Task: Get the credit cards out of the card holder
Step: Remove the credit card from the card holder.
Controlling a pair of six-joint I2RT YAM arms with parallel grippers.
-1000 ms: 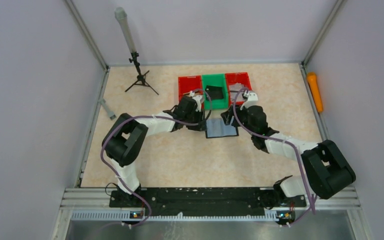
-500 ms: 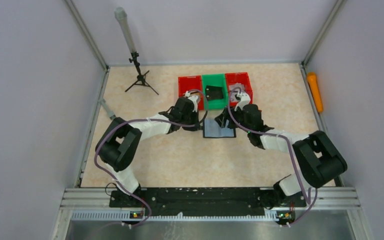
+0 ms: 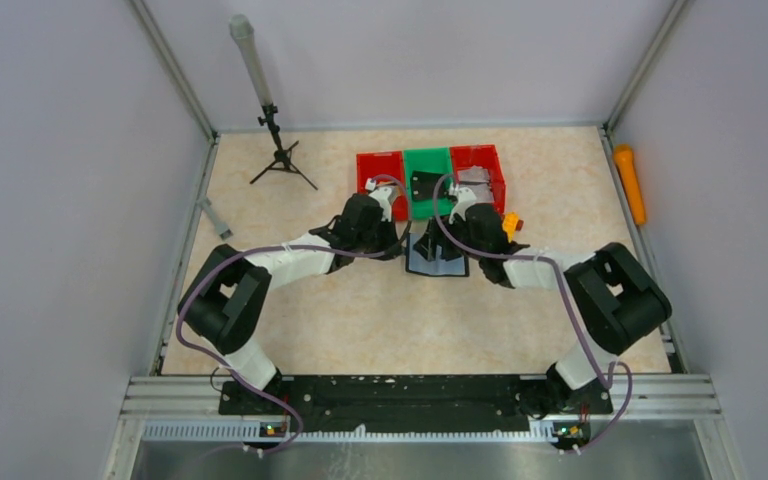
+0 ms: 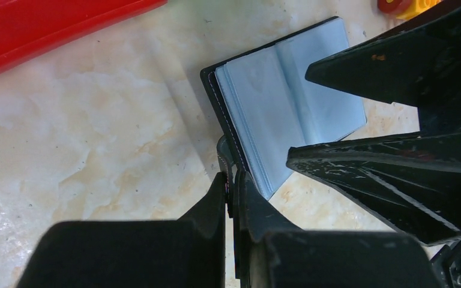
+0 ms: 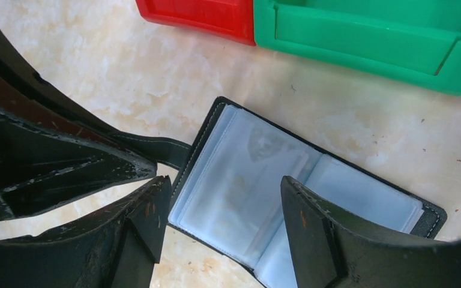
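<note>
Black card holder [image 5: 246,180] open, faint emblem [image 5: 266,144] unreadable; left claw [image 4: 229,180] clenched on its tab [image 4: 224,157]; right claw [image 5: 222,186] spread wide

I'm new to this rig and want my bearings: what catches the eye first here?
The open card holder, its pale grey-blue sleeves showing, lies mid-table just in front of a green bin. The left gripper is shut on its closing tab, and the right gripper hangs open over the pages.

Three bins [image 3: 380,162] just behind card holder [image 5: 240,180]
</note>
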